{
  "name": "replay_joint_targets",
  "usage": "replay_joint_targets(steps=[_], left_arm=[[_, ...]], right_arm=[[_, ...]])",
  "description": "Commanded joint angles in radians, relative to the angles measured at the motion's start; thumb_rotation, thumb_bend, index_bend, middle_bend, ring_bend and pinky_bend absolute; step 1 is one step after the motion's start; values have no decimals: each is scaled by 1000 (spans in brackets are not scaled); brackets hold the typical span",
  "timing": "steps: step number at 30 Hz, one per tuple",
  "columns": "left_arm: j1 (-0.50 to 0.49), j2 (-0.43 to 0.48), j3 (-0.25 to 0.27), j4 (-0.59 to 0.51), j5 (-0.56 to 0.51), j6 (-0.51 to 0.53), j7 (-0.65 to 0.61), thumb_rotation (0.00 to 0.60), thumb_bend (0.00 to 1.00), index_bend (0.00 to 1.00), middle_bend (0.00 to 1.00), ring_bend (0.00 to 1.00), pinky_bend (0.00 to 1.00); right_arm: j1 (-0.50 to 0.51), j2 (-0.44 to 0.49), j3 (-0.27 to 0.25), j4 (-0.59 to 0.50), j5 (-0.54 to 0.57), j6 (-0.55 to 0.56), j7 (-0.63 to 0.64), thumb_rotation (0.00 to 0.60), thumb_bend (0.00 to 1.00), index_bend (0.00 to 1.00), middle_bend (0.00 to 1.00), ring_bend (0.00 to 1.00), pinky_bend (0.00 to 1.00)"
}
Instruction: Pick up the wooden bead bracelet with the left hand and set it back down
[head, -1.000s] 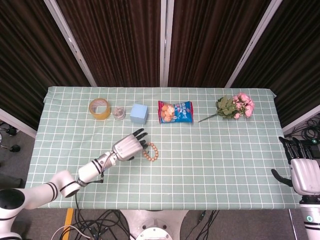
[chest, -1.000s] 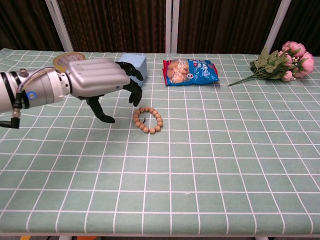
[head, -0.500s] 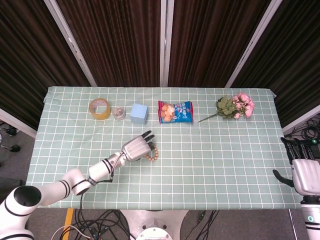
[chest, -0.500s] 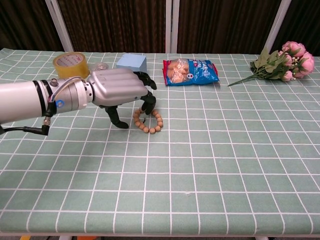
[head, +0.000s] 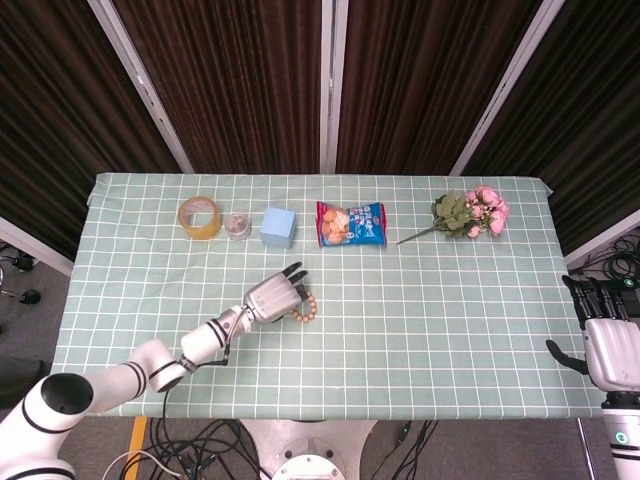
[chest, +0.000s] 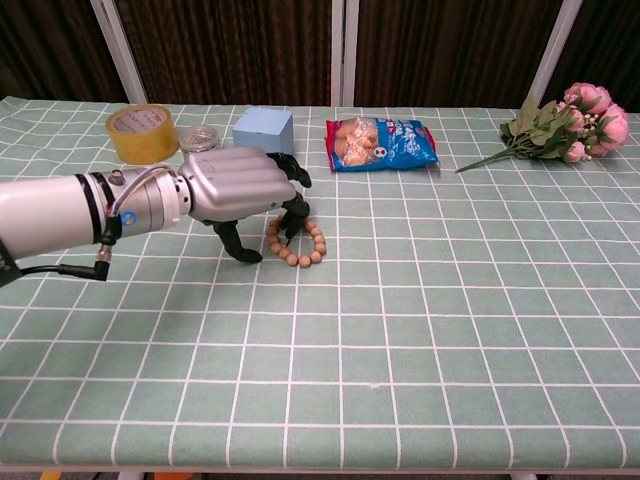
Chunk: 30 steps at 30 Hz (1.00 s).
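A wooden bead bracelet (chest: 297, 242) of round tan beads strung in a closed ring is seen lying flat on the green checked tablecloth (chest: 450, 300), in front of the blue snack bag (chest: 381, 143) and the light blue box (chest: 263, 129). The left hand (chest: 240, 190) is lowered over the bracelet's left side, its dark fingertips (chest: 292, 222) reaching into the ring; whether the beads are actually gripped cannot be told. The right hand (head: 608, 345) is held off the table's right edge, fingers spread and nothing held.
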Motion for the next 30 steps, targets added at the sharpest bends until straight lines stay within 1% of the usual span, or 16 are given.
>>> replay_joint_targets(steps=[1,9,16,22,27,30], left_arm=[[0,-6,7,11,-2,3,-9,600,212,468,416,97,100],[-6,-19,31,30,-1,5,-48,600,322,492,442,119,102],[0,-32,41,47,-8,19,-56,600,316,489,444,120,106],[18,-57,45,78,-12,57,-83,600,317,578,530,201,129],[47,-60,29,76,-27,132,-188,600,355,618,572,249,157],[65,-48,14,56,-49,157,-268,600,364,626,578,250,161]], right_arm=[[0,0,0,1,0,0,0,600,99,0,127,0,111],[-3,1,-1,-1,-1,3,3,600,98,0,127,0,110],[-7,2,-3,1,-5,9,11,600,99,0,127,0,110],[-11,2,-4,2,-7,14,19,600,98,0,127,0,109],[-15,6,-2,0,-16,27,32,600,98,0,127,0,109],[-18,7,-2,1,-23,36,42,600,97,0,127,0,110]])
